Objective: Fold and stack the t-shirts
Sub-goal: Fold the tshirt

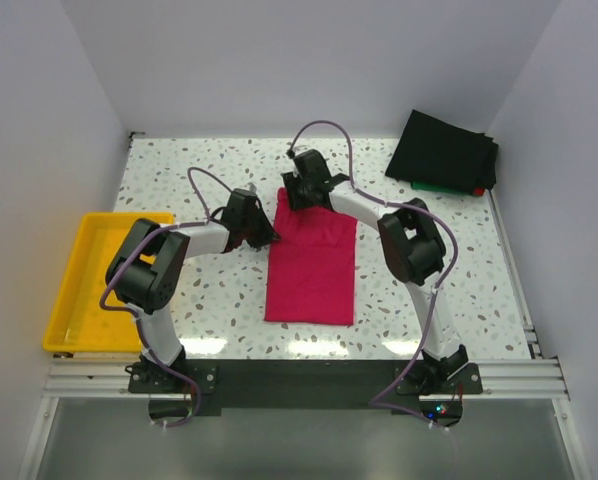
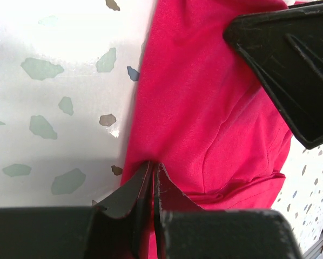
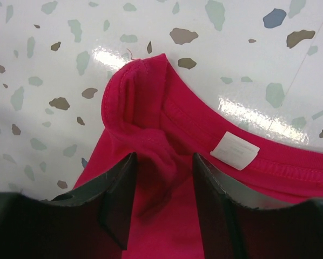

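A crimson-pink t-shirt (image 1: 312, 265) lies folded into a long strip on the speckled table. My left gripper (image 1: 269, 238) is at its upper left edge, and in the left wrist view (image 2: 152, 164) it is shut on the shirt's edge (image 2: 204, 108). My right gripper (image 1: 297, 200) is at the shirt's far end. In the right wrist view (image 3: 164, 156) it is open, its jaws on either side of a bunched fold of the collar (image 3: 150, 108), beside the white neck tag (image 3: 235, 150). A pile of black shirts (image 1: 444, 150) with green and red edges lies at the back right.
A yellow plastic tray (image 1: 64, 320) sits at the left table edge beside the left arm. White walls close in the back and both sides. The right gripper's black finger (image 2: 291, 70) shows in the left wrist view, close over the shirt.
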